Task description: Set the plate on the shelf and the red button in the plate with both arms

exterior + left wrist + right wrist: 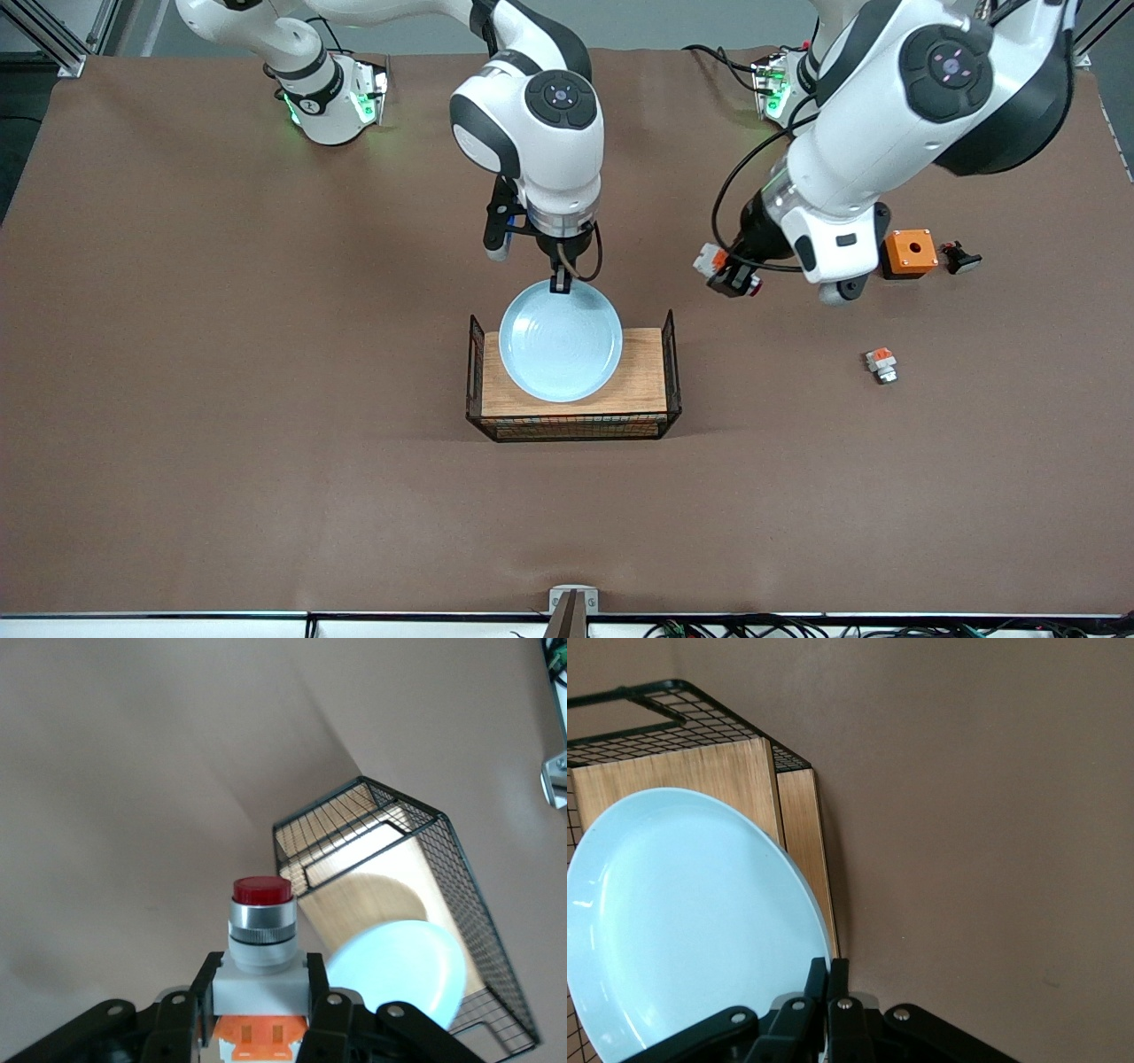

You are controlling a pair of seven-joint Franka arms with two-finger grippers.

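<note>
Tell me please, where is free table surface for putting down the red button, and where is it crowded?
Bare cloth lies between the wire rack and the white-and-orange part, and nearer the front camera than both. It is crowded around the orange box and black button. The left gripper holds the red button; the right gripper holds the plate over the rack.

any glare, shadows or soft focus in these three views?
Front view: even light, green LED glow at both arm bases, soft shadows under the arms and beside the wire rack. Left wrist view: a broad diagonal shadow across the table, the plate washed out near white, the red button sharp. Right wrist view: the plate evenly lit with mild sheen, the right gripper slightly soft.
</note>
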